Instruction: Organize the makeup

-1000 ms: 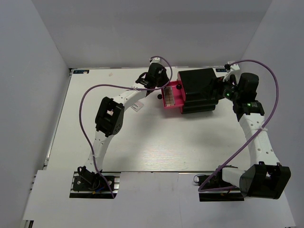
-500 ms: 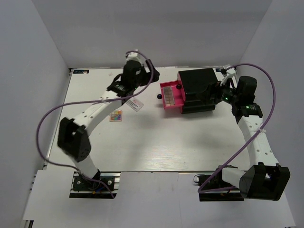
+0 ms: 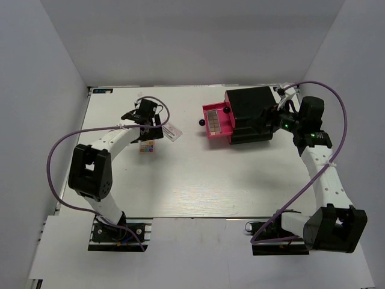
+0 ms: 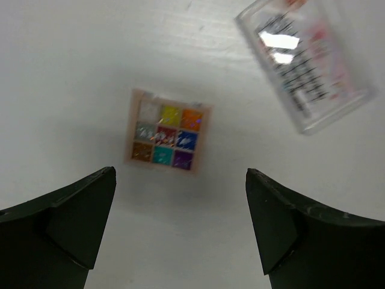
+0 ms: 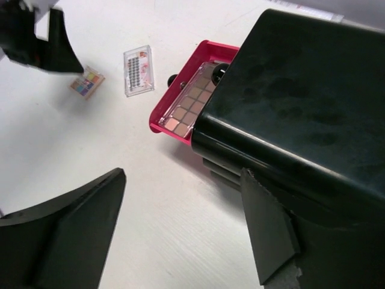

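A small palette of coloured squares (image 3: 147,147) (image 4: 168,137) (image 5: 87,82) lies flat on the table. My left gripper (image 3: 147,127) (image 4: 180,174) hovers right over it, open, with nothing between its fingers. Just to the palette's right lies a clear card-like compact (image 3: 171,132) (image 4: 307,60) (image 5: 138,71). A brown eyeshadow palette (image 3: 214,122) (image 5: 189,102) rests in the open pink drawer (image 3: 226,123) (image 5: 171,129) of the black box (image 3: 249,111) (image 5: 301,90). My right gripper (image 3: 269,118) (image 5: 183,171) is open above the box's right side, holding nothing.
The drawer's black knob (image 3: 200,123) (image 5: 172,79) sticks out to the left of the drawer. Purple cables loop over both arms. Grey walls stand close behind and beside the white table (image 3: 198,180).
My left arm swung away from the pink drawer to the left and came down over the coloured palette, its jaws opening on the way. The right arm has barely moved.
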### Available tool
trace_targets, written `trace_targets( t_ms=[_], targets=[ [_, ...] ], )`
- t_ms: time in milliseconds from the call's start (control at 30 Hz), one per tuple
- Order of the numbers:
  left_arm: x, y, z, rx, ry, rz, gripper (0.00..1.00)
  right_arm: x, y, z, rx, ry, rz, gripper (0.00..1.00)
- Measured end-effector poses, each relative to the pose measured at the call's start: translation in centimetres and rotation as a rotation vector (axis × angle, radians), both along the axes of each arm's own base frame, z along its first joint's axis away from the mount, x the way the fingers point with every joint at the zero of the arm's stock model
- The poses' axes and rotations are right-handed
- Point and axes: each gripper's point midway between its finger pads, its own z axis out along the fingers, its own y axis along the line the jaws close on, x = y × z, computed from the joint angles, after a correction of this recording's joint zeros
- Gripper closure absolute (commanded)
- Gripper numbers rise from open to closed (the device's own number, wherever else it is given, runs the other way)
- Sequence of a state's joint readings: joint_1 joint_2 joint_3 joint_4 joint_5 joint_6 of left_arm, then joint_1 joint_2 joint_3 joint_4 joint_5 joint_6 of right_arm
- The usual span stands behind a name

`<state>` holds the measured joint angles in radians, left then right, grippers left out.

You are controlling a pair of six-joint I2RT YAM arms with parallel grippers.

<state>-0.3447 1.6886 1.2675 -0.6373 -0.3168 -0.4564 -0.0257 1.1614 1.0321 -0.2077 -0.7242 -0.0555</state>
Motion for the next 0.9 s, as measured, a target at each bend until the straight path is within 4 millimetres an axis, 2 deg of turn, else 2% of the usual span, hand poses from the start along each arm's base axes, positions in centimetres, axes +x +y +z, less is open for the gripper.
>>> trace_targets(
  t_ms=[67,133,267,433,733,900],
  targets=[
    [-1.4,1.2,-2.0,0.036,0.076,-0.003,0.02,0.0,0.0,-0.1,0.0,0.004,0.003,0.14],
    [-2.1,1.8,-2.8,0.055,0.116,-0.013,0.02,0.0,0.1,-0.2,0.0,0.004,0.005,0.14],
    [-1.9,2.1,-4.0,0.058,0.147,-0.041,0.02,0.0,0.1,-0.1,0.001,0.004,0.007,0.14],
    [-1.8,1.8,-6.6,0.024,0.212,-0.096,0.02,0.0,0.1,-0.1,0.002,0.004,0.01,0.14],
    [-1.6,2.1,-8.4,-0.013,0.253,-0.123,0.02,0.0,0.1,-0.1,0.003,0.004,0.012,0.14],
    [-0.8,2.2,-8.4,-0.03,0.251,-0.125,0.02,0.0,0.1,-0.1,0.003,0.004,0.012,0.14]
  ],
)
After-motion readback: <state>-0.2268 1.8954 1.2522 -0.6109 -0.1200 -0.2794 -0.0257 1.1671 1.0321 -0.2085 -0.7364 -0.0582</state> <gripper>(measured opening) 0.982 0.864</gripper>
